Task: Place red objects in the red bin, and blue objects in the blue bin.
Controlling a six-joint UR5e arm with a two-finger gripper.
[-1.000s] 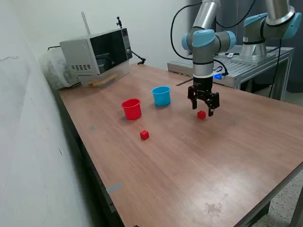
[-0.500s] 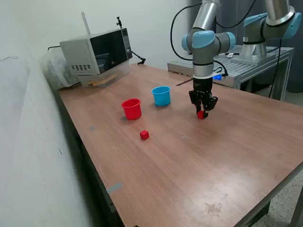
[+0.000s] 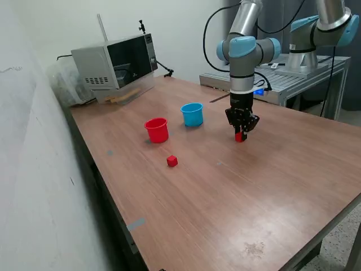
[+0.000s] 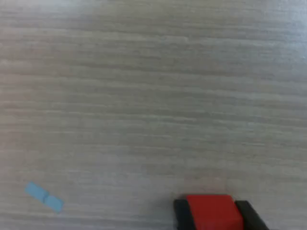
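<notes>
Red cube pinched, red cup waiting at ten o'clock

Lift straight off the table (image 3: 271, 186), then carry to the red cup (image 3: 157, 130), not the light blue cup (image 3: 192, 114); the gripper (image 3: 241, 135) clamps a small, solid red cube (image 4: 211, 213) between its fingers; a second red cube (image 3: 172, 161) lies at eight o'clock

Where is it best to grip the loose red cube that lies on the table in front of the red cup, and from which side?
Grip the loose red cube on two opposite flat side faces, with the claw coming straight down from above. It sits flat on the table, with open wood all around, so nothing blocks the fingers. The red cup stands well apart.
</notes>
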